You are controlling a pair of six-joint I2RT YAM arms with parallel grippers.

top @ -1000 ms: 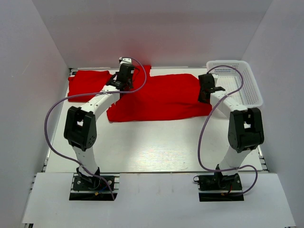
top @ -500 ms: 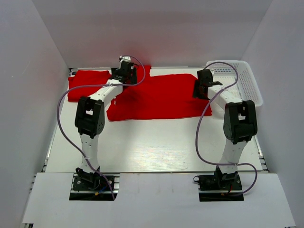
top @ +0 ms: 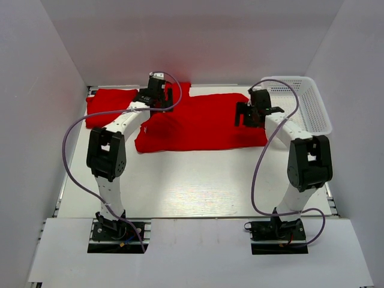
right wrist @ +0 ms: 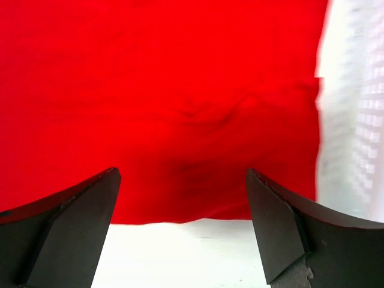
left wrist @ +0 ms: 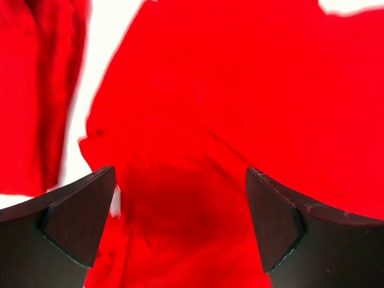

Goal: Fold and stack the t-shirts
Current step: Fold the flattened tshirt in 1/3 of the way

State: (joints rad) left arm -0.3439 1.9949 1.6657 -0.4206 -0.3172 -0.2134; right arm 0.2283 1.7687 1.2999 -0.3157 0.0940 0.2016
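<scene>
A red t-shirt lies spread flat across the middle of the table. A second red t-shirt lies folded at the back left. My left gripper hovers open over the spread shirt's left part. In the left wrist view its jaws stand wide apart with only red cloth below, and the folded shirt lies to the left. My right gripper is open above the shirt's right end. In the right wrist view nothing sits between its jaws, and the shirt's edge lies just beyond.
A white mesh basket stands at the back right, close to the right arm, and shows at the right of the right wrist view as the basket. Bare white table stretches in front of the shirt. White walls enclose the table.
Both grippers have gone from shut to open and let go of the spread shirt. The right gripper has shifted a little left over the cloth. The shirt lies still.
</scene>
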